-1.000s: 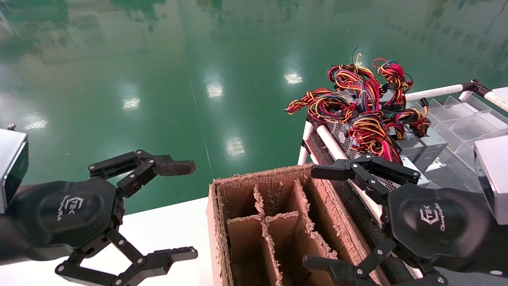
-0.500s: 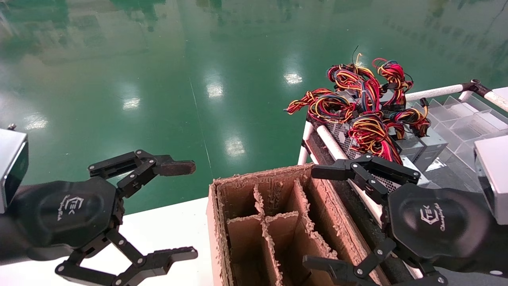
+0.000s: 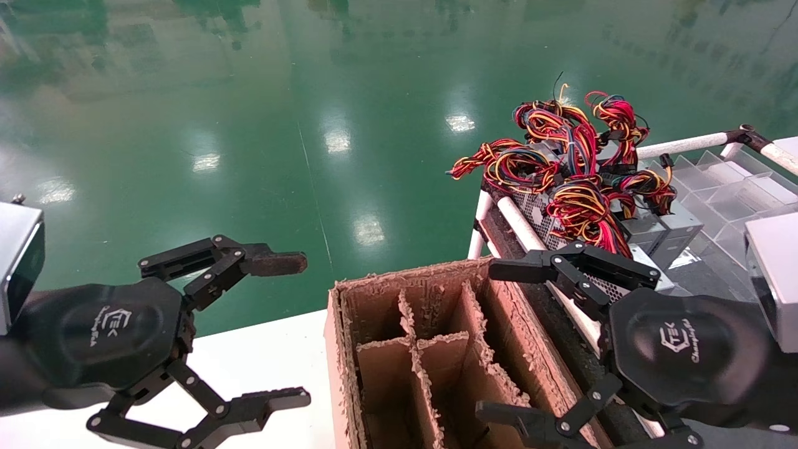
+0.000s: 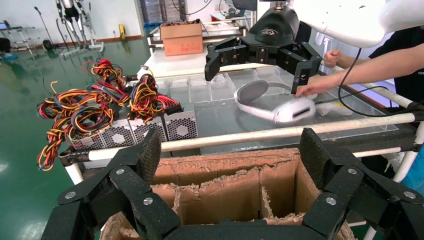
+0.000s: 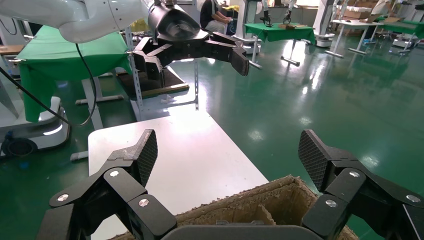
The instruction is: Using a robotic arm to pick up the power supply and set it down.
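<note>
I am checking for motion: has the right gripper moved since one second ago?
No. The right gripper sits open at the same spot against the cardboard box.

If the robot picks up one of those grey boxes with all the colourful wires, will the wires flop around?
Probably. The wire bundle on the power supply is looped, thin and bendy, so it would likely dangle and could snag neighbouring bundles. The metal box itself looks stiff and fairly heavy. Both tools, left and right, are open and holding nothing.
</note>
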You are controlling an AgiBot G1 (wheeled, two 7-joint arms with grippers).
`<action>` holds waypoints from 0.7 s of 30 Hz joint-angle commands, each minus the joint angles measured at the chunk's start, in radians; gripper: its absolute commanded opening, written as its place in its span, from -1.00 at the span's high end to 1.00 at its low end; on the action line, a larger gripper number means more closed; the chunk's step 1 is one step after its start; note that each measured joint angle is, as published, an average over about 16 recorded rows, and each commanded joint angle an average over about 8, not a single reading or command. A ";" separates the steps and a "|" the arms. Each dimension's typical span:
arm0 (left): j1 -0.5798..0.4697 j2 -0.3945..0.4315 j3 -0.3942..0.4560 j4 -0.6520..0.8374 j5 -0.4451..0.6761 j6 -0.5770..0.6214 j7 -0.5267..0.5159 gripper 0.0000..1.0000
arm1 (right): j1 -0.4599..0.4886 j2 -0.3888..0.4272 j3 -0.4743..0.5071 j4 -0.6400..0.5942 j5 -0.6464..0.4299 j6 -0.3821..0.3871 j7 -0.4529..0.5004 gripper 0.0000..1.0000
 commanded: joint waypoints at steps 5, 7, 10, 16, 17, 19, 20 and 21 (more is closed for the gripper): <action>0.000 0.000 0.000 0.000 0.000 0.000 0.000 -1.00 | 0.000 0.000 0.000 0.000 0.000 0.000 0.000 -1.00; 0.000 0.000 0.000 0.000 0.000 0.000 0.000 -1.00 | 0.000 0.000 0.000 0.000 0.000 0.000 0.000 -1.00; 0.000 0.000 0.000 0.000 0.000 0.000 0.000 -1.00 | 0.000 0.000 0.000 0.000 0.000 0.000 0.000 -1.00; 0.000 0.000 0.000 0.000 0.000 0.000 0.000 -1.00 | 0.000 0.000 0.000 0.000 0.000 0.000 0.000 -1.00; 0.000 0.000 0.000 0.000 0.000 0.000 0.000 -1.00 | 0.000 0.000 0.000 0.000 0.000 0.000 0.000 -1.00; 0.000 0.000 0.000 0.000 0.000 0.000 0.000 -1.00 | 0.000 0.000 0.000 0.000 0.000 0.000 0.000 -1.00; 0.000 0.000 0.000 0.000 0.000 0.000 0.000 -1.00 | 0.000 0.000 0.000 0.000 0.000 0.000 0.000 -1.00; 0.000 0.000 0.000 0.000 0.000 0.000 0.000 -1.00 | 0.000 0.000 0.000 0.000 0.000 0.000 0.000 -1.00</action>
